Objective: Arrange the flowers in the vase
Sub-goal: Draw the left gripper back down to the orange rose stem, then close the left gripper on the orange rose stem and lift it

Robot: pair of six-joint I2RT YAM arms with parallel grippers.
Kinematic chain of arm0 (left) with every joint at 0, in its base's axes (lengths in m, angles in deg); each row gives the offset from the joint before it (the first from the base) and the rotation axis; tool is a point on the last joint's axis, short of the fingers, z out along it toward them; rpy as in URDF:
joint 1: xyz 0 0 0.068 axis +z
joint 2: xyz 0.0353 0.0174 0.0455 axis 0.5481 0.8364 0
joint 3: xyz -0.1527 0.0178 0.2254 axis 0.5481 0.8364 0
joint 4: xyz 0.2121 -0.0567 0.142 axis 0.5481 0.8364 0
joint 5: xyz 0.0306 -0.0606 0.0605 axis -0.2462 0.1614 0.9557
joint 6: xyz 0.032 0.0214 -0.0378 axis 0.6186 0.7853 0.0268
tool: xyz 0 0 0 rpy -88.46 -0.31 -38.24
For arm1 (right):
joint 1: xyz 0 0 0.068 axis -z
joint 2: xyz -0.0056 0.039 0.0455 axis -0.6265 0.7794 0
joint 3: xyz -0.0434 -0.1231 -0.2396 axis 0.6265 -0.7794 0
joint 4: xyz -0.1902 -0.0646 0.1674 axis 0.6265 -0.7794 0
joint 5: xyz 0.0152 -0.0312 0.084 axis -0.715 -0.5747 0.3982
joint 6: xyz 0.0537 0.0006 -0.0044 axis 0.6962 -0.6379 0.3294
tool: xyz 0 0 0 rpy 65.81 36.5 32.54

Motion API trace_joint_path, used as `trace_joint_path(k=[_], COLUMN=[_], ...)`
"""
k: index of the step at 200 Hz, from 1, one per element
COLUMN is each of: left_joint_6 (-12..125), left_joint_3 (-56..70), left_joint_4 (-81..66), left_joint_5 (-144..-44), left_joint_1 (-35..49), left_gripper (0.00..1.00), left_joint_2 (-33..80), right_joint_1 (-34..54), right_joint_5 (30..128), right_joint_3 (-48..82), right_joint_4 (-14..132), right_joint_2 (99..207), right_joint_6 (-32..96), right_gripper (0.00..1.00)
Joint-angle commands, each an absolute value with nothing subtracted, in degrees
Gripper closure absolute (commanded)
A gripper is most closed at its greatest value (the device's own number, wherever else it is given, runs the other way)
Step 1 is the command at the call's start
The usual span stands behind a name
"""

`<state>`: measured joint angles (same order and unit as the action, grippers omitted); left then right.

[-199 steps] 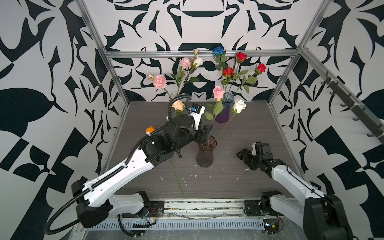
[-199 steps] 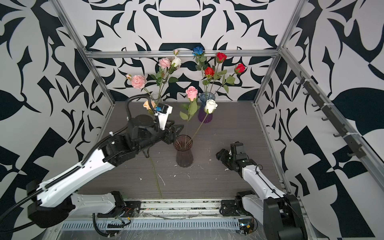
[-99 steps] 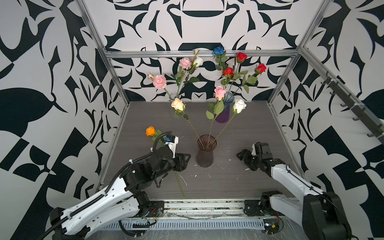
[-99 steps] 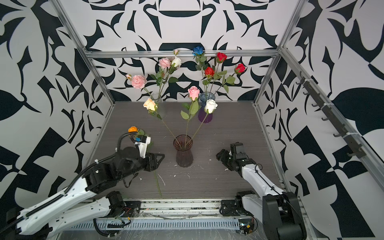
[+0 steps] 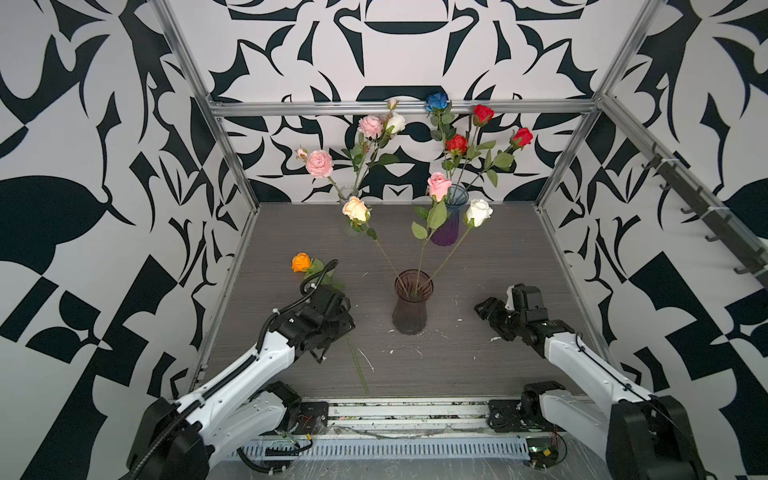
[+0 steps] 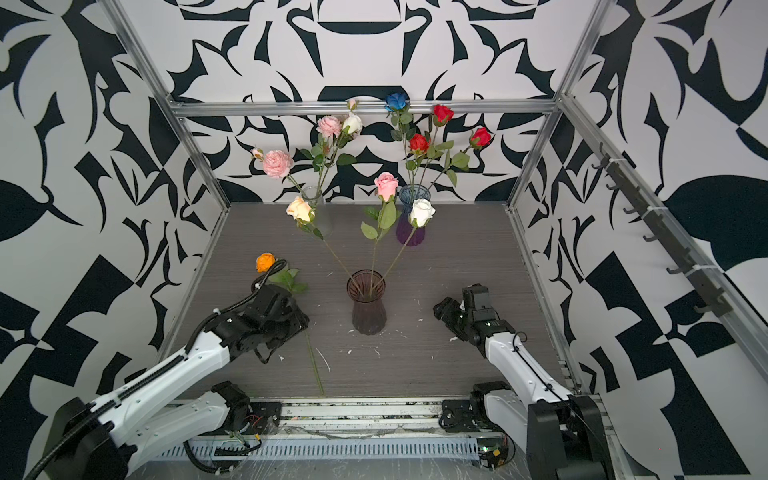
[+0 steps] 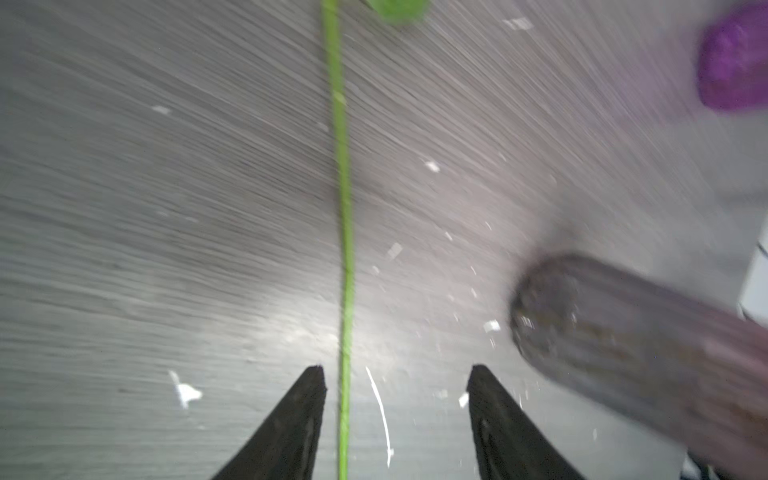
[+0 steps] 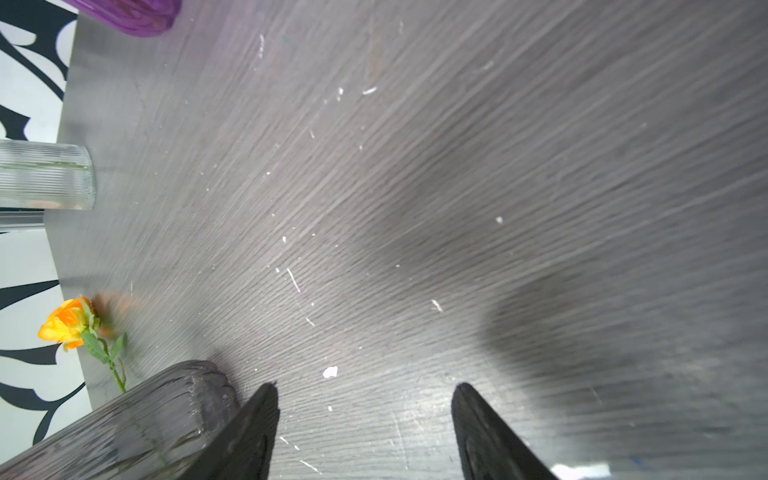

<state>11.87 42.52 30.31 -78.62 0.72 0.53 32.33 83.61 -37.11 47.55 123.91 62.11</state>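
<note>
Three long-stemmed artificial roses, a peach rose (image 5: 356, 209), a pink rose (image 5: 438, 186) and a white rose (image 5: 478, 212), fan out of a smoky brown ribbed glass vase (image 5: 409, 305) that stands upright near the middle of a grey wood-grain table (image 5: 490, 257) inside a black-and-white patterned enclosure. A fourth flower, an orange rose (image 5: 301, 262), lies flat on the table to the left of that vase, its head near the table's left edge and its thin green stem (image 5: 358, 365) running toward the front rail. The left gripper (image 7: 397, 368) hangs over the middle of that stem, pointing down. In the blurred left wrist view its two black fingers stand apart with the stem passing between them, closer to one finger, and neither is seen to touch it. The right gripper (image 8: 365, 384) sits low over bare tabletop to the right of the brown vase, near it but not in contact, with its fingers spread and nothing between them. Along the back wall a clear ribbed glass vase (image 5: 348, 195) holds frilly pink blooms (image 5: 320, 163) and a pale bud, while a purple-tinted glass vase (image 5: 446, 228) just beside it to the right holds a blue rose (image 5: 437, 101) and three red roses (image 5: 457, 143). Small white flecks (image 5: 494, 338) dot the table in front of the brown vase.
</note>
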Motion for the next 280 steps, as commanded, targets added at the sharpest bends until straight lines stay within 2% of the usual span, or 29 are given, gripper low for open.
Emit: trace_joint_path(k=[1, 18, 54, 84, 138, 158, 173, 197, 229, 259, 280], left_joint_6=[13.65, 17.27, 23.47, 25.44, 27.07, 28.36, 29.37, 29.85, 29.22, 28.51, 29.22], left_joint_3=[38.3, 35.72, 31.73, 30.62, 31.02, 30.8, 30.34, 29.14, 25.6, 19.03, 16.44], left_joint_4=[35.08, 34.26, 31.25, 28.82, 26.37, 26.2, 26.3, 27.39, 31.43, 35.59, 31.87], left_joint_5=[-79.31, -78.15, -76.58, -78.46, -78.54, -79.08, -79.01, -78.89, -75.55, -66.96, -64.44], left_joint_1=[3.83, 4.74, 6.52, 9.54, 10.89, 12.1, 13.15, 15.0, 18.09, 18.21, 18.21], left_gripper=[0.42, 0.48, 0.49, 0.56, 0.59, 0.69, 0.81, 1.0, 1.0, 1.0, 1.0], left_joint_2=[5.74, 11.05, 22.32, 29.6, 33.69, 33.93, 33.46, 32.51, 25.99, 14.01, 5.21], right_joint_1=[32.46, 32.47, 32.46, 32.46, 32.46, 32.46, 32.85, 32.9, 32.9, 32.9, 32.9], right_joint_5=[84.36, 85.31, 86.4, 86.72, 87.28, 85.79, 86.82, 86.74, 87.9, 87.93, 87.85], right_joint_3=[-36.46, -35.31, -32.49, -30.99, -35.26, -38.14, -39.02, -34.11, -33.33, -33.59, -33.52], right_joint_4=[48.91, 48.74, 47.84, 46.26, 48.57, 50.97, 54.44, 50.45, 51.48, 52.01, 52.16], right_joint_2=[125.95, 128.68, 133.59, 135.6, 128.84, 129.42, 132.16, 136.57, 139.43, 139.75, 139.89], right_joint_6=[62.36, 61.97, 61.0, 61.03, 61.07, 61.04, 61.85, 57.54, 57.08, 57.43, 57.52], right_gripper=[0.3, 0.3, 0.3, 0.3, 0.3, 0.3, 0.3, 0.31, 0.31, 0.31, 0.31])
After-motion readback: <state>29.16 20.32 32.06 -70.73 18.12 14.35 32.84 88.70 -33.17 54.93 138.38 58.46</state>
